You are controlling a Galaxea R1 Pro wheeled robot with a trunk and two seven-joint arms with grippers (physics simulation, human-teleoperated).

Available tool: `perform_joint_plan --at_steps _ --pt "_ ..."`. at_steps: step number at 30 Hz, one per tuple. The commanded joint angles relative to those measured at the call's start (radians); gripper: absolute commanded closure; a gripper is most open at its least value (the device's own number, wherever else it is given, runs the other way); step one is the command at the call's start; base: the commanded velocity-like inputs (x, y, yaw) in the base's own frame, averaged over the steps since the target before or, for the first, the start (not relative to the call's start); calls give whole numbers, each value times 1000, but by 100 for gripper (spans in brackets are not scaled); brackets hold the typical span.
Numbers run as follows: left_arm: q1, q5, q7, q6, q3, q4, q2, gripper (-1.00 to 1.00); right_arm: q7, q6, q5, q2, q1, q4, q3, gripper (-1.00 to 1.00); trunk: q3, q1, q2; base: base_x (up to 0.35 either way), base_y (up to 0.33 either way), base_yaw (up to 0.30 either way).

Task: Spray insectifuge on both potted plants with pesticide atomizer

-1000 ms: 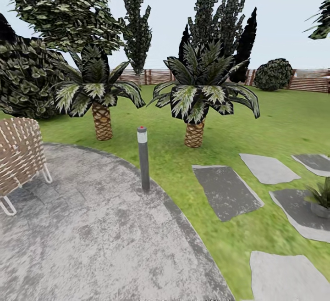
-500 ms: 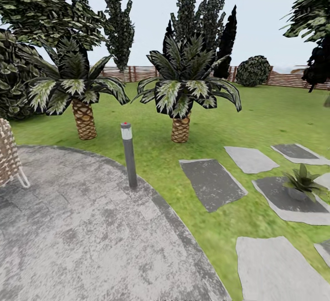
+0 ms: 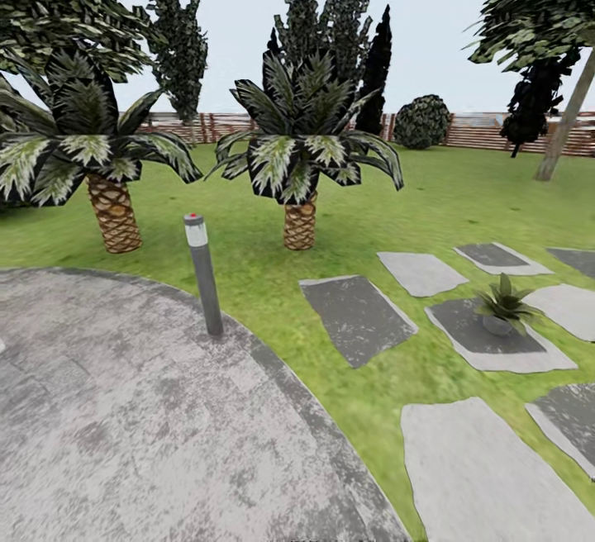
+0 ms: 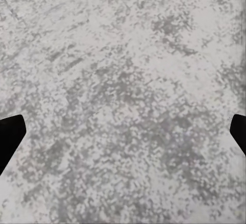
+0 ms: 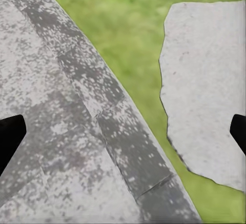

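Garden (image 3: 463,195): a green lawn with a round grey paved patio (image 3: 124,418) at the lower left of the head view, and a brown slatted fence (image 3: 496,133) along the far edge.
Potted plant (image 3: 502,306): one low green rosette in a small grey pot, standing on a dark grey stepping slab (image 3: 496,339) at the right of the head view, among other slabs set in the grass.
Pesticide atomizer: its place cannot be told from these views.
Bollard lamp (image 3: 202,273): a slim grey post with a red cap, upright at the patio's rim.
Palms: two with scaly brown trunks on the lawn behind the post, one (image 3: 111,211) at the left, one (image 3: 299,220) near the middle.
Left gripper (image 4: 123,131): dark fingertips (image 4: 10,137) at both edges of its wrist view, jaws wide apart, nothing between them, above speckled grey paving.
Right gripper (image 5: 123,131): jaws likewise wide apart and empty, above the patio's dark border, a grass strip and a pale slab (image 5: 210,85).
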State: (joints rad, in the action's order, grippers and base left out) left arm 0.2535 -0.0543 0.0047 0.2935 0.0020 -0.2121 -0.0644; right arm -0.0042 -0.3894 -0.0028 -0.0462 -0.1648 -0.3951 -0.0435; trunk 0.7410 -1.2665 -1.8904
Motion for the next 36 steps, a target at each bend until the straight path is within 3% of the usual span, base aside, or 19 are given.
perform_joint_plan --at_steps 1,36 --pt "1 -6 0 3 0 0 0 -100 0 -3 0 0 -1 1 -1 -100 5 -4 -8 0 0 -227" --pt "1 -4 0 3 0 0 0 -100 0 -3 0 0 -1 1 -1 -100 154 -138 -253 0 0 -225"
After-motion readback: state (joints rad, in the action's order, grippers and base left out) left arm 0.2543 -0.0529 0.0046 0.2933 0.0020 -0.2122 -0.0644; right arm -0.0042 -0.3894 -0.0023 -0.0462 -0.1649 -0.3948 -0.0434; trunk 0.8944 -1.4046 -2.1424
